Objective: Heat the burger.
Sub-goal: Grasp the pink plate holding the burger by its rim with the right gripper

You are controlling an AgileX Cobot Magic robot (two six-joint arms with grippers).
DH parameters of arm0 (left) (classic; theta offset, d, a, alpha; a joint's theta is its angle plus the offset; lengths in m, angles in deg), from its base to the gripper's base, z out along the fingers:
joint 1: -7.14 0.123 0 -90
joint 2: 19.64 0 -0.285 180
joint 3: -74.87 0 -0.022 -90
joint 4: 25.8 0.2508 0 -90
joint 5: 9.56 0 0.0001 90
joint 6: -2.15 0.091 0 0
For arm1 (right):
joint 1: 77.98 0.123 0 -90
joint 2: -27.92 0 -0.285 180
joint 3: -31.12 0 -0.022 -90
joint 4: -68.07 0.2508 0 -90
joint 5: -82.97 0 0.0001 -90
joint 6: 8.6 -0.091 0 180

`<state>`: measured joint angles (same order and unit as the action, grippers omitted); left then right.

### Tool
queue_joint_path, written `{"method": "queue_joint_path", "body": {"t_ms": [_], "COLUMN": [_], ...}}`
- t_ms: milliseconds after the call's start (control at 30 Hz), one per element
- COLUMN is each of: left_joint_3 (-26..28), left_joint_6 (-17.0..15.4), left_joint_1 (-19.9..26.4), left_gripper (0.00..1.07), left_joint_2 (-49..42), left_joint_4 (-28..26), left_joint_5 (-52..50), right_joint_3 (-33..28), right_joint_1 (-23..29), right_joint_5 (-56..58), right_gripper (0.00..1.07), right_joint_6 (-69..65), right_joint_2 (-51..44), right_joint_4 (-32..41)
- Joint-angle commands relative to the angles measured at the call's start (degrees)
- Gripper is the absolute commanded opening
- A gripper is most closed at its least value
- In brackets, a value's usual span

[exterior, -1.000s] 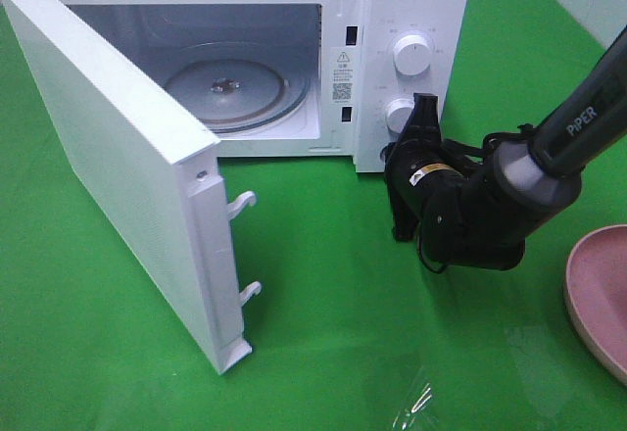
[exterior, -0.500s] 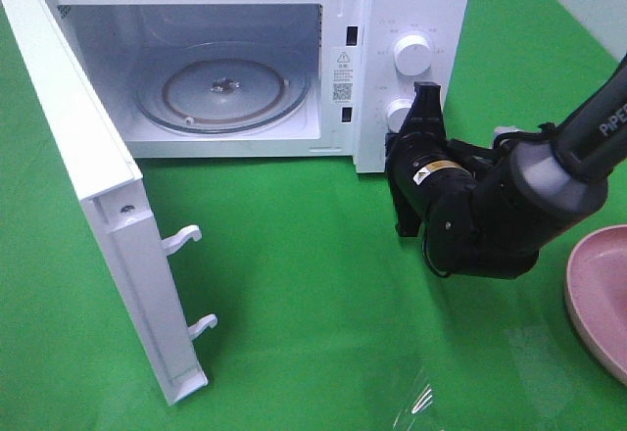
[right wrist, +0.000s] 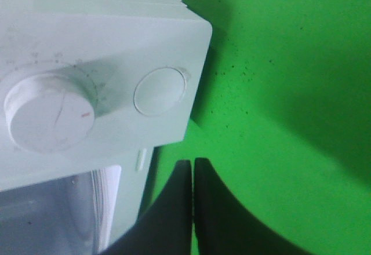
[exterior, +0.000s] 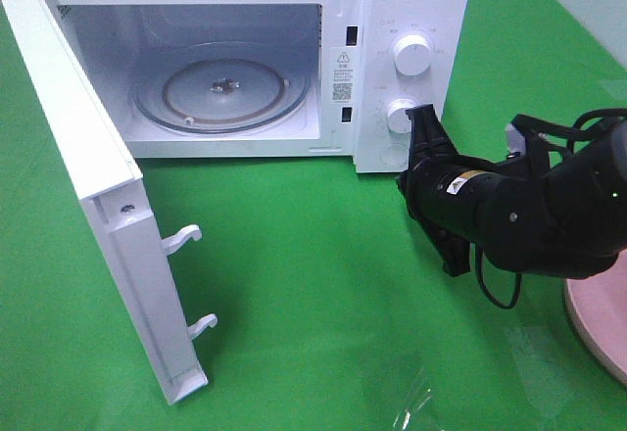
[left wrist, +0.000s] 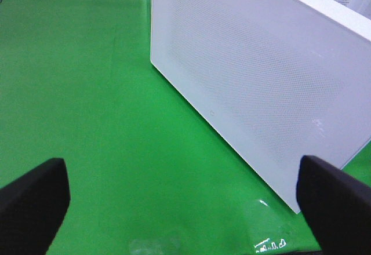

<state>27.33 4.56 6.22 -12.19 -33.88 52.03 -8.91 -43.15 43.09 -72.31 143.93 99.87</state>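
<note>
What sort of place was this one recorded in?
Probably a lab bench staged as a kitchen, not a real one: a white microwave with its door open sits on a bright green table cover, with a pink plate nearby and a black robot arm beside it.
</note>
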Motion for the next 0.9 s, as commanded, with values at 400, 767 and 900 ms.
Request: {"method": "queue_joint_path", "body": {"t_ms": [400, 767, 900], "left_joint_3": [-0.17, -0.17, -0.17], "left_joint_6": [-0.29, -0.29, -0.29], "left_joint_1": [-0.17, -0.17, -0.17], "left_gripper": [0.99, 0.99, 0.99], "left_joint_2": [-0.86, -0.86, -0.86], "left_joint_4": [-0.23, -0.23, -0.23], "left_joint_5": [-0.46, -0.46, -0.46], "right_joint_3": [-0.06, -0.06, -0.06], "right_joint_1": [-0.06, -0.06, -0.06], "right_joint_5": [25.44, 42.00, 47.84], "right_gripper": [0.01, 0.01, 0.02], "right_joint_6": [38.79, 48.19, 48.13], "right_joint_2": [-12.20, -13.52, -13.52], "right_joint_4": [-0.17, -6.42, -13.12]}}
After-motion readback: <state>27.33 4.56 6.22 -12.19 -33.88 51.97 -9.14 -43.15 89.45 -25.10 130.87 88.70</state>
